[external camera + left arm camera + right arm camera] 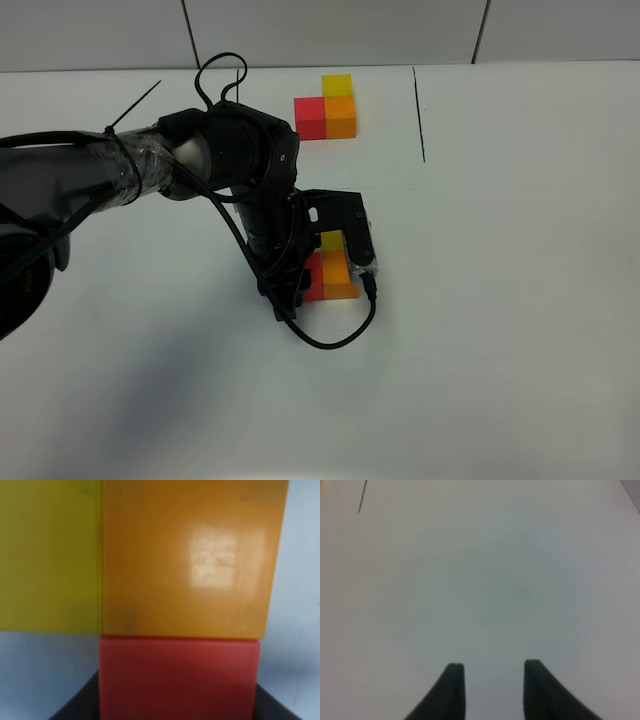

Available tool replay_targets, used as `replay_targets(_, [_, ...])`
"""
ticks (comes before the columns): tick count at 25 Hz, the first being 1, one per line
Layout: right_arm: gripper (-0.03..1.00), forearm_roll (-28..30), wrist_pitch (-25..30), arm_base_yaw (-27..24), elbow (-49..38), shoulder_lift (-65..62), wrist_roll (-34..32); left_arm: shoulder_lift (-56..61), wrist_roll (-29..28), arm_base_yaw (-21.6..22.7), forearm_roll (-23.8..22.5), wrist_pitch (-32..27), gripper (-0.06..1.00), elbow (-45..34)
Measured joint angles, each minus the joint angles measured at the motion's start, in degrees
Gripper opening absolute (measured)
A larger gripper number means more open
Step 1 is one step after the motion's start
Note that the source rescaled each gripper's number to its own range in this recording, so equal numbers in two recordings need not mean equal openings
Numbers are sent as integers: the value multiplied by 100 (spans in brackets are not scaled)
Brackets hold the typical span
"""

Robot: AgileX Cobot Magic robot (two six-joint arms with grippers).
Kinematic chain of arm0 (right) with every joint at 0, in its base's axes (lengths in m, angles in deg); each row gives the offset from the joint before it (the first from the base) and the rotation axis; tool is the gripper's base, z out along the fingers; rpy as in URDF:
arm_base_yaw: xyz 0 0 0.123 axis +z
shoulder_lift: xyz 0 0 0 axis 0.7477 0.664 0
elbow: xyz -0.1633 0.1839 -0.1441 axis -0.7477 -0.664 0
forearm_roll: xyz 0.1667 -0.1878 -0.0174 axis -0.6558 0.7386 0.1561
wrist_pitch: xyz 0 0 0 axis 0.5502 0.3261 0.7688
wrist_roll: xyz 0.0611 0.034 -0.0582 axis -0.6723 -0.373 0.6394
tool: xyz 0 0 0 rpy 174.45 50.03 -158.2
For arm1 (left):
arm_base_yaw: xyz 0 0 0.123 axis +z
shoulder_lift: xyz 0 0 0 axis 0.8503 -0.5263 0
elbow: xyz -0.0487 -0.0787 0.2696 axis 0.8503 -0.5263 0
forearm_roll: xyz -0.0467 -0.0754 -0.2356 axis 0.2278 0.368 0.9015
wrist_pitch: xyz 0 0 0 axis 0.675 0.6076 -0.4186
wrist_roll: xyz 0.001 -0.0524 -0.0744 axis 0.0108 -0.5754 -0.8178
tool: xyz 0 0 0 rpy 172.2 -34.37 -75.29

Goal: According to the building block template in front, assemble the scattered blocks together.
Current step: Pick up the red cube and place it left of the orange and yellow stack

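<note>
- Blocks sit mid-tabletop (520, 300), joined in an L like the building block template (329, 105) at the far edge.
- Left claw (345, 262) pressed together over them, likely nudging alignment.
- Right claw (490, 690) pressed together, empty above bare tabletop.

**Red, orange, yellow on white**

The template (328, 105) is three plain cubes: red, orange and yellow. The blocks (331, 268) carry the same three colours; close up, the orange block (190, 560) shows a pale glossy patch. The desk (520, 300) is white with a thin black line (419, 110). The arm (200, 170) and fingers (452, 690) are black.
</note>
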Motion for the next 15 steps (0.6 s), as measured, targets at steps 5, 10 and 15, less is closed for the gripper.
replay_targets(5, [0, 0, 0, 0, 0, 0, 0, 0, 0, 0, 5, 5, 0, 0])
replay_targets(10, [0, 0, 0, 0, 0, 0, 0, 0, 0, 0, 5, 7, 0, 0])
replay_targets(15, [0, 0, 0, 0, 0, 0, 0, 0, 12, 0, 5, 12, 0, 0])
